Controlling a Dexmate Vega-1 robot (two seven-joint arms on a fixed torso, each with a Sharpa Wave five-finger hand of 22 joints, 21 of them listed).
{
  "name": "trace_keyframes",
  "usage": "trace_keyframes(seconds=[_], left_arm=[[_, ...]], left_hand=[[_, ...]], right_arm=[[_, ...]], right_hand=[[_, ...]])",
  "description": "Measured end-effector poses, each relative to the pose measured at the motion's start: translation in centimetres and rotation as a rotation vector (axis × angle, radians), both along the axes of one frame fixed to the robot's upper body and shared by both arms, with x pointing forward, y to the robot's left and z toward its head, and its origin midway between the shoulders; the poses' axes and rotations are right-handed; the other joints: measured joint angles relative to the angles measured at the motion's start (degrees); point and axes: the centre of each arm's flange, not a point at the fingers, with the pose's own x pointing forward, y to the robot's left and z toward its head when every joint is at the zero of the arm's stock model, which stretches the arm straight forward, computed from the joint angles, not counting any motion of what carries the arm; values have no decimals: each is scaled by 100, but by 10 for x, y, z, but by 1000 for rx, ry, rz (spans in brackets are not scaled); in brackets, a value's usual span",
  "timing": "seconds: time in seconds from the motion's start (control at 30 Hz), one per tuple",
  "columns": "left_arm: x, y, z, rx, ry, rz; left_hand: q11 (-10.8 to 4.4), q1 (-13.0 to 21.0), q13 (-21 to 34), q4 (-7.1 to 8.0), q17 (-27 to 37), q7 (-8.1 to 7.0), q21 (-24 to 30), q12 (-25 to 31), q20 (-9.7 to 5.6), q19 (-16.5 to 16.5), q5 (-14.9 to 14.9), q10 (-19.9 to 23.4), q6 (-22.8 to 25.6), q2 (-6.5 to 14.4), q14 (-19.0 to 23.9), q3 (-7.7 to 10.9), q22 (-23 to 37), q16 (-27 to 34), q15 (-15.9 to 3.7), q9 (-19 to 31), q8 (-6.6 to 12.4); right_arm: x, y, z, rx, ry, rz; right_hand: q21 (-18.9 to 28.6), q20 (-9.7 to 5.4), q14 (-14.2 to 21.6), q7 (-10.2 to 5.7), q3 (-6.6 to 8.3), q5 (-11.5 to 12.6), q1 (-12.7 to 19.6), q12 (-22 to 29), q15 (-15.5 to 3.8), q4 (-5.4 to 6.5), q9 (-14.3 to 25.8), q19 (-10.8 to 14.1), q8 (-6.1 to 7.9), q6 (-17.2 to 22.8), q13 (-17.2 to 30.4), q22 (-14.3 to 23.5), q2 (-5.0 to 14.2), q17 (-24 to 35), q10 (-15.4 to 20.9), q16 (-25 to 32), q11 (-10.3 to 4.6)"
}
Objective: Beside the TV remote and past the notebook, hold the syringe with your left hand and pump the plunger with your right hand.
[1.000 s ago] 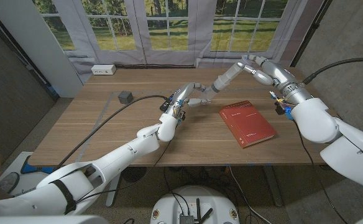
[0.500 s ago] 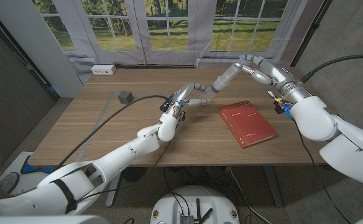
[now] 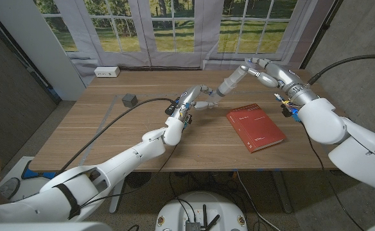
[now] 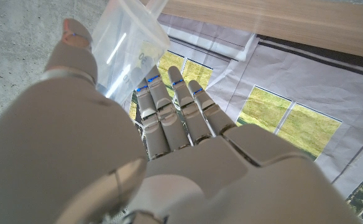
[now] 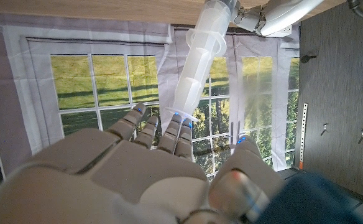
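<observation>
Two robot hands are meeting over the far middle of the bench (image 3: 110, 138), and between them we are seeing the syringe (image 3: 230, 79) slanting upward through the air, clear of the wood. Our left robot hand (image 3: 197, 97) is grasping the syringe's lower barrel end, fingers curled around it; in the left wrist view the clear barrel (image 4: 128, 53) is rising just past the fingertips (image 4: 163, 99). Our right robot hand (image 3: 264, 72) is closing on the plunger end at the upper tip, and in the right wrist view the ribbed clear body (image 5: 200, 62) is running away from the fingers (image 5: 169, 134) toward the other hand.

We are noting a red notebook (image 3: 255, 127) lying flat on the bench, nearer to us than the syringe and below the right forearm, with its near corner close to the front edge. A small grey cube (image 3: 130, 99) is sitting well apart on the left side, and a white power strip (image 3: 107, 72) is resting at the far left edge by the windows. A black cable (image 3: 120, 119) is trailing along the left arm across the wood. Bare wood is stretching wide on the left half and along the front edge, and a narrower strip is lying open between the notebook and the right edge.
</observation>
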Motion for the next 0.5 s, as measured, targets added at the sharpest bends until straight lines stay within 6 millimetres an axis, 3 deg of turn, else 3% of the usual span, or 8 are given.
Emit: trace_keyframes(seconds=[0.5], left_arm=[[1, 0, 2, 1, -5, -2]], left_hand=[[0, 0, -2, 0, 30, 3, 0, -8, 0, 0, 0, 0, 2, 0, 0, 0, -9, 0, 0, 1, -6]], right_arm=[[6, 8, -2, -20, 20, 13]], right_hand=[[0, 0, 31, 0, 0, 0, -30, 5, 31, 0, 22, 0, -2, 62, 15, 0, -31, 1, 61, 45, 0]])
